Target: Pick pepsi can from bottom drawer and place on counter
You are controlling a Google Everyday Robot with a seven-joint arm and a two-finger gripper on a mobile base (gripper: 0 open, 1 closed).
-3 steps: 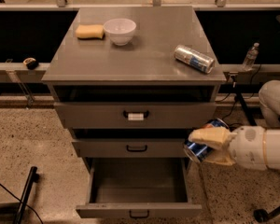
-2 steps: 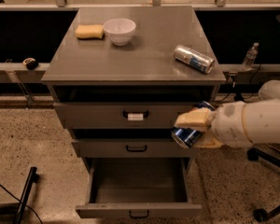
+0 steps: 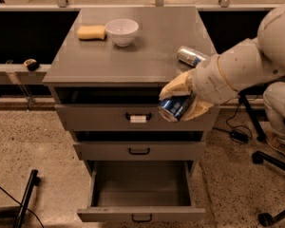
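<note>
My gripper [image 3: 178, 101] is shut on the pepsi can [image 3: 172, 108], a dark blue can held tilted in front of the top drawer, just below the counter's front edge at the right. The white arm reaches in from the right. The bottom drawer [image 3: 140, 213] is pulled open and its inside shows nothing in it. The counter [image 3: 147, 49] is the flat grey top of the cabinet.
A silver and light-blue can [image 3: 191, 56] lies on its side at the counter's right edge, just above my arm. A white bowl [image 3: 122, 31] and a yellow sponge [image 3: 91, 32] sit at the counter's back left. A chair base [image 3: 275, 160] stands on the floor at right.
The gripper has risen with the pepsi can from beside the middle drawer up to the top drawer's front, moving left and up toward the counter's edge.
</note>
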